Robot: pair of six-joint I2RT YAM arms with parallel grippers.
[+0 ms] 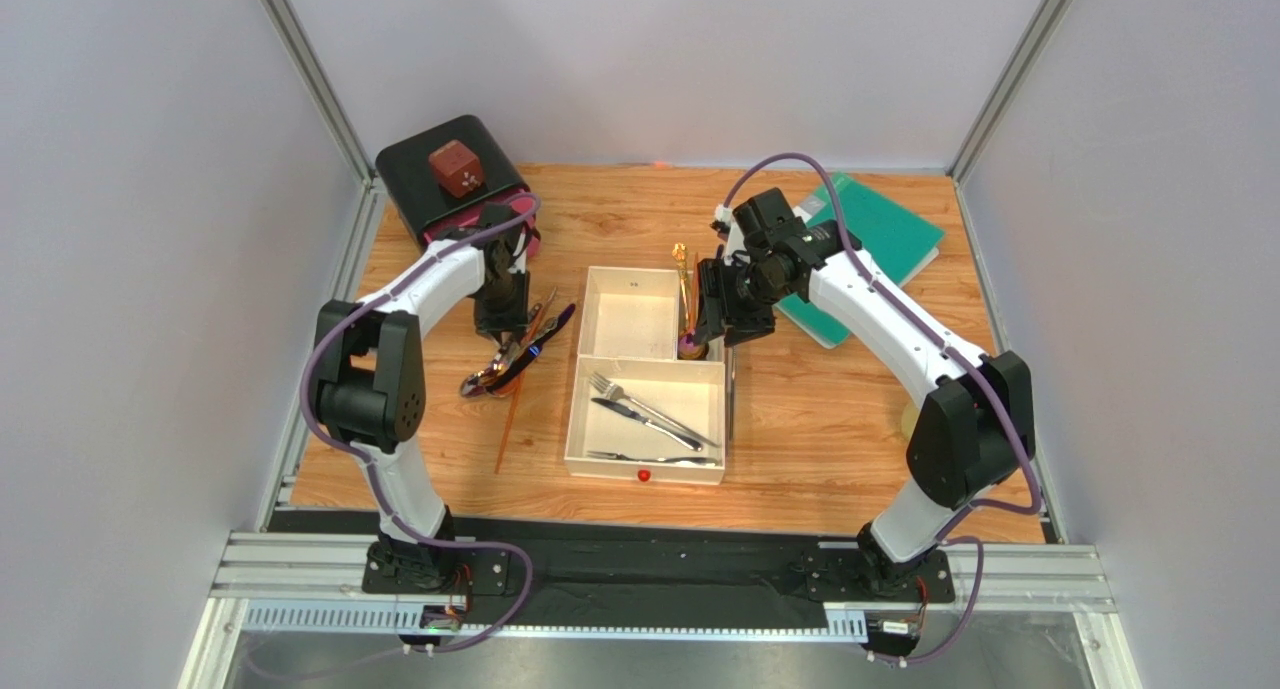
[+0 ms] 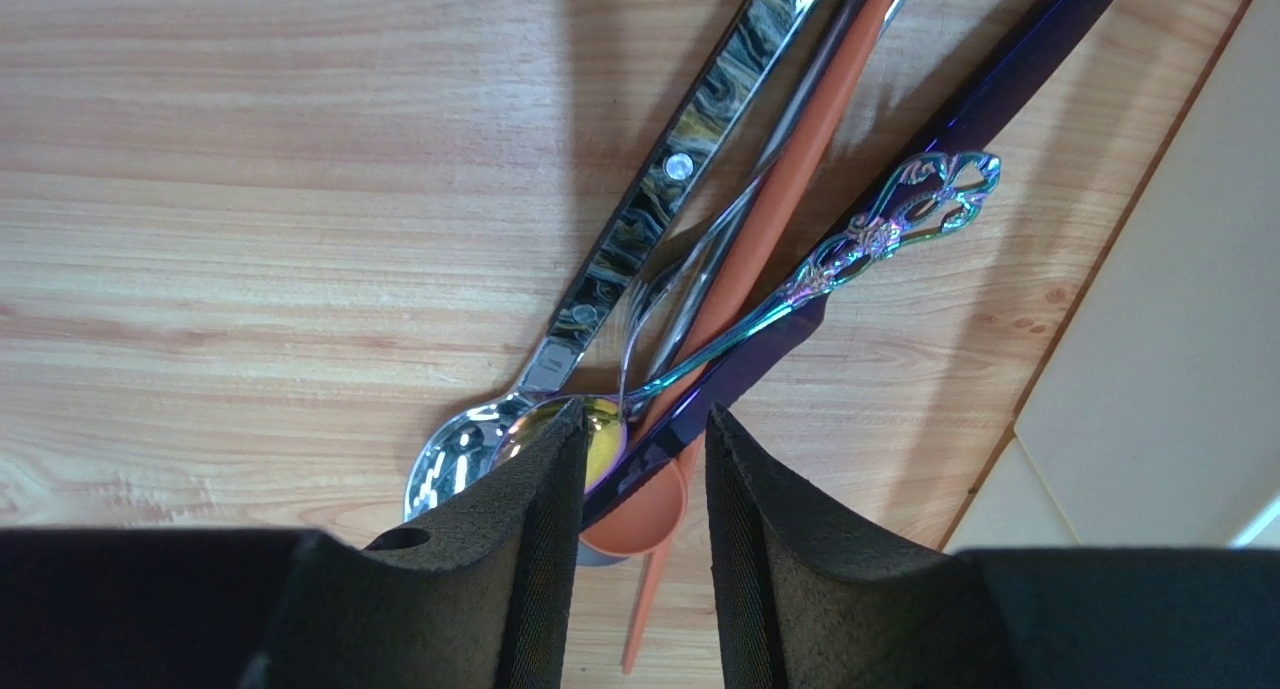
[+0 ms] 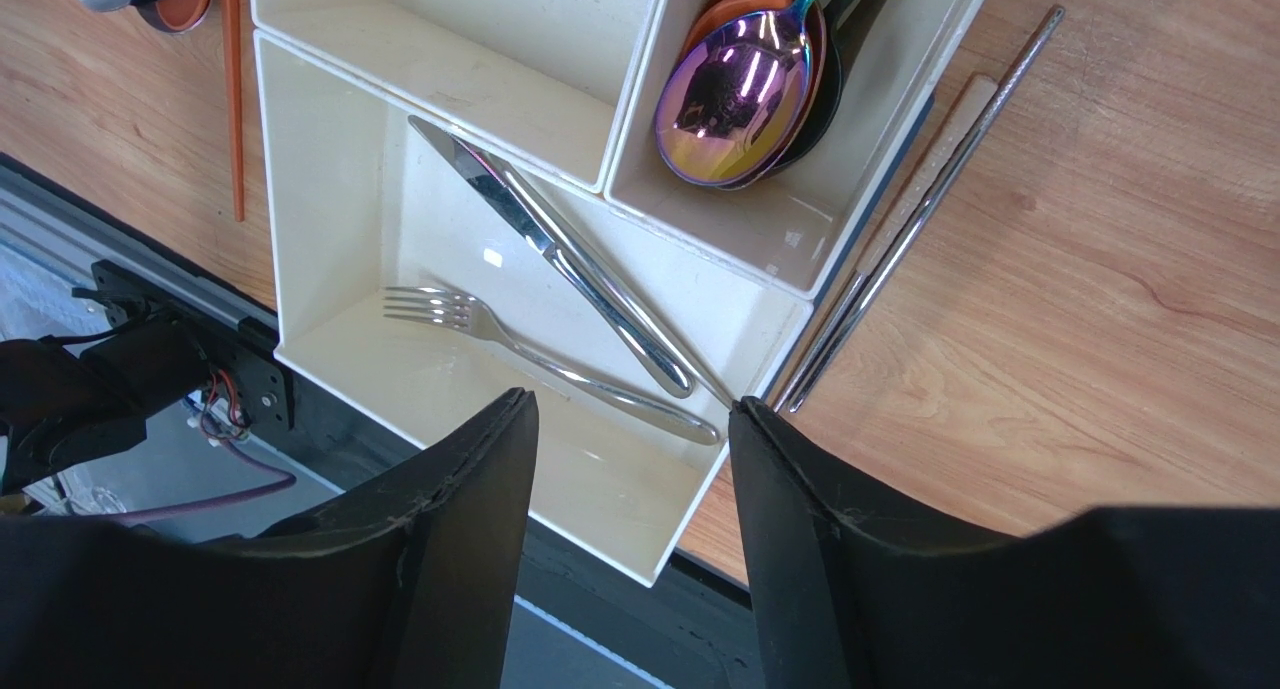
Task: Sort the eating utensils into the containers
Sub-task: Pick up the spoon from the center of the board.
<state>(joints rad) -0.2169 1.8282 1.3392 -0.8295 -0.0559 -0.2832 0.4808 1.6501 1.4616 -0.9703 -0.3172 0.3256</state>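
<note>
Left claw (image 2: 643,472) narrowly spread, straddling the rainbow spoon (image 2: 812,284) in the counter pile, handles running toward 1 o'clock. Right claw (image 3: 631,419) spread, empty, above the tray (image 3: 361,194); fork (image 3: 526,356) and knife (image 3: 556,254) at 11 o'clock.

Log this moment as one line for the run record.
left gripper open over utensil pile | right gripper open, empty, above tray | fork and knife in large compartment | spoons in small compartment

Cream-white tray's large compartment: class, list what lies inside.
A silver fork, a silver knife and a third silver piece, type unclear, by the tray's near wall. Anything beneath them is covered.
</note>
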